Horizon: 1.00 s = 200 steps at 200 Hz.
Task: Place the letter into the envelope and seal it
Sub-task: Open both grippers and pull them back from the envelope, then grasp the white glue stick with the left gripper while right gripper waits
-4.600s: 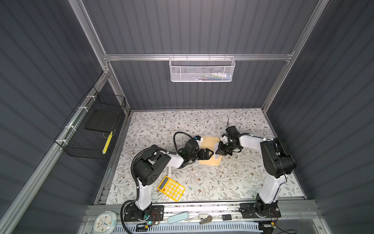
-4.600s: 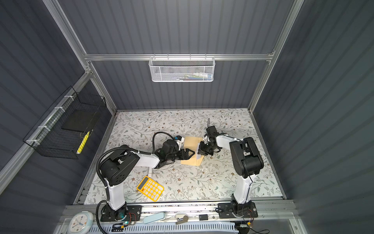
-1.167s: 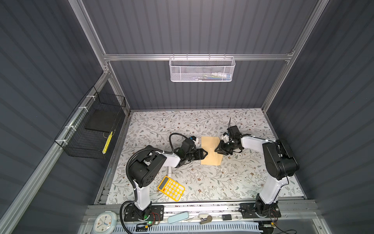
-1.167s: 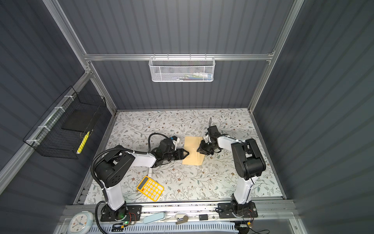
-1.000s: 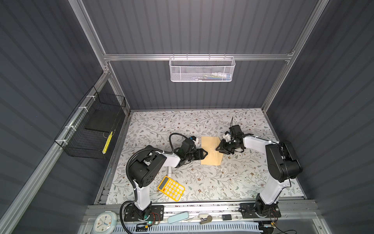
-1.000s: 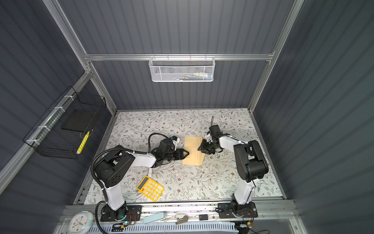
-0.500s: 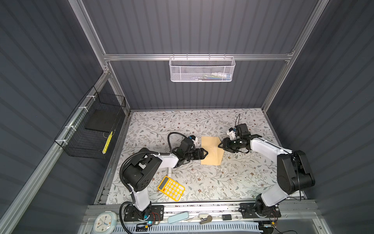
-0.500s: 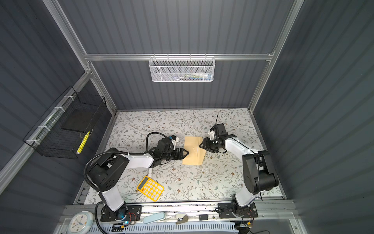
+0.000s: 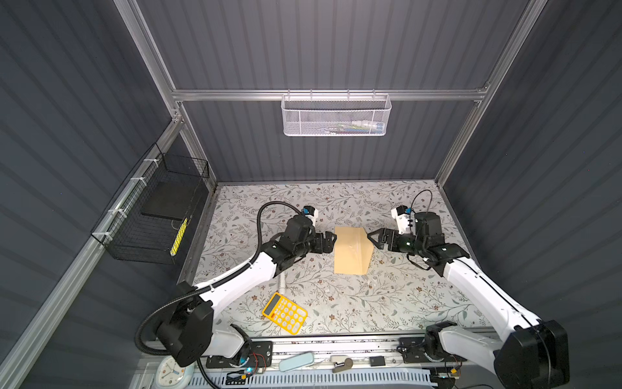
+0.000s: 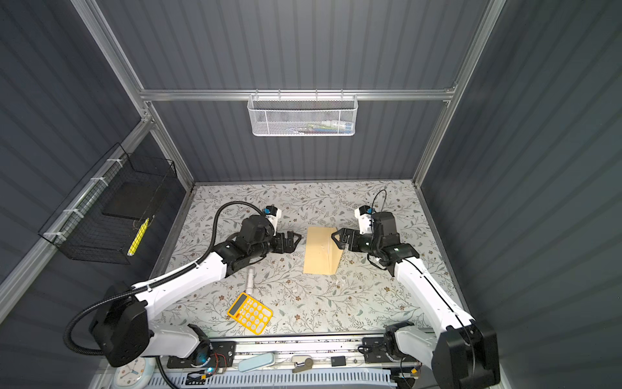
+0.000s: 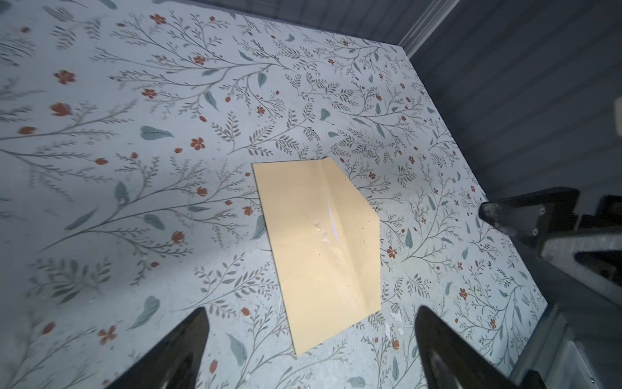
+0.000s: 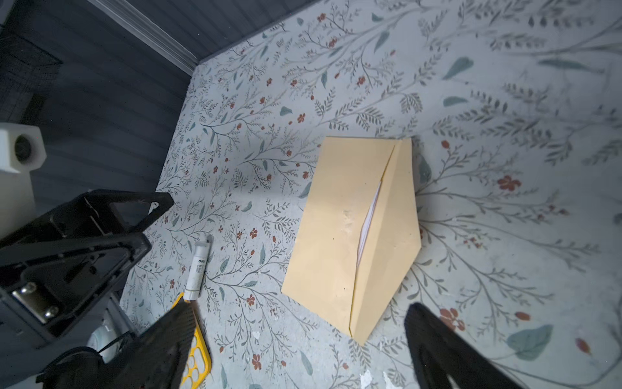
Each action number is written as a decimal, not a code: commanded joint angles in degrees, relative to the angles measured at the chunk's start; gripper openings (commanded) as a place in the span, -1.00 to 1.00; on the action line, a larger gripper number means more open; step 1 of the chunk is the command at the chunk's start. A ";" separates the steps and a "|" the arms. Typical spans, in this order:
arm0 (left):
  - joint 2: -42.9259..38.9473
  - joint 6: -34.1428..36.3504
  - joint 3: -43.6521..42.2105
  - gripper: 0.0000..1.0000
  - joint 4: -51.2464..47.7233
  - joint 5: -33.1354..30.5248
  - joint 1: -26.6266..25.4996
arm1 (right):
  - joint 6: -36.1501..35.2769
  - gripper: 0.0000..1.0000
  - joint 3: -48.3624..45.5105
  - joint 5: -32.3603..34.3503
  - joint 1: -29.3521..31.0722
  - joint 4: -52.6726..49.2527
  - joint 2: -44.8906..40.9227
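**Two grippers wide, envelope flat between them**

Both my grippers stand wide apart and hold nothing. In both top views the envelope [image 9: 351, 251] [image 10: 321, 251] lies flat near the middle of the flowered surface [image 9: 404, 303]. My left gripper [image 9: 328, 242] [image 10: 291, 243] is just beside it at 9 o'clock, and my right gripper [image 9: 375, 238] [image 10: 338, 239] is close at 3 o'clock. In each wrist view my dark fingers [image 11: 188, 336] [image 12: 434, 336] are spread on two sides of the envelope [image 11: 319, 235] [image 12: 353, 235] and do not touch it.

The flap is open, spread outward from the body, on the side of my right gripper. Along its fold a narrow gap is open, and there a thin white strip of the letter [image 12: 368, 219] [image 11: 331, 219] shows; the rest of the letter is hidden inside.

A white glue stick [image 10: 250, 278] [image 12: 198, 267] lies at about 8 o'clock from the envelope, well apart from it. A yellow calculator [image 9: 284, 313] [image 10: 250, 313] lies at about 7 o'clock, nearer to the front edge.
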 commanded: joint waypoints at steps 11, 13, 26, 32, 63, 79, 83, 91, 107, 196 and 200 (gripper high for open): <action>-5.32 3.71 2.70 0.98 -16.04 -9.08 -0.14 | -1.98 0.98 -1.57 0.64 -0.12 -0.43 -4.23; -5.66 3.69 2.72 0.98 -16.76 -9.28 -0.16 | -1.98 0.98 -1.59 0.68 -0.12 -0.51 -4.40; -7.70 3.72 3.05 0.98 -20.24 -10.56 -0.16 | -2.25 0.98 -1.86 1.42 -0.12 -1.61 -5.35; -8.73 3.47 3.12 0.99 -21.64 -11.23 -0.16 | -2.46 0.98 -1.86 1.86 -0.12 -2.38 -5.66; -13.44 2.51 3.66 0.99 -28.87 -14.42 -0.16 | -2.86 0.98 -2.15 2.00 -0.20 -5.38 -6.88; -15.58 1.75 3.64 1.00 -32.18 -15.29 -0.16 | -2.73 0.98 -2.94 1.46 -0.20 -5.76 -7.78; -16.08 1.57 3.53 0.99 -32.89 -15.31 -0.14 | -2.69 0.98 -3.15 1.32 -0.20 -5.82 -8.09; -16.92 0.97 3.41 0.99 -34.29 -15.12 -0.12 | -2.47 0.98 -3.65 0.97 -0.20 -5.78 -8.55; -17.58 -0.79 3.49 0.99 -37.69 -15.46 -0.03 | -2.15 0.98 -4.63 0.20 -0.20 -5.86 -9.29; -9.17 -8.98 -0.75 0.98 -43.76 -11.39 -0.07 | -0.09 0.98 -6.33 -3.47 -0.14 -5.77 -9.85; -8.70 -9.15 -1.05 0.97 -43.70 -11.17 -0.05 | -0.05 0.98 -6.44 -3.53 -0.20 -5.71 -9.93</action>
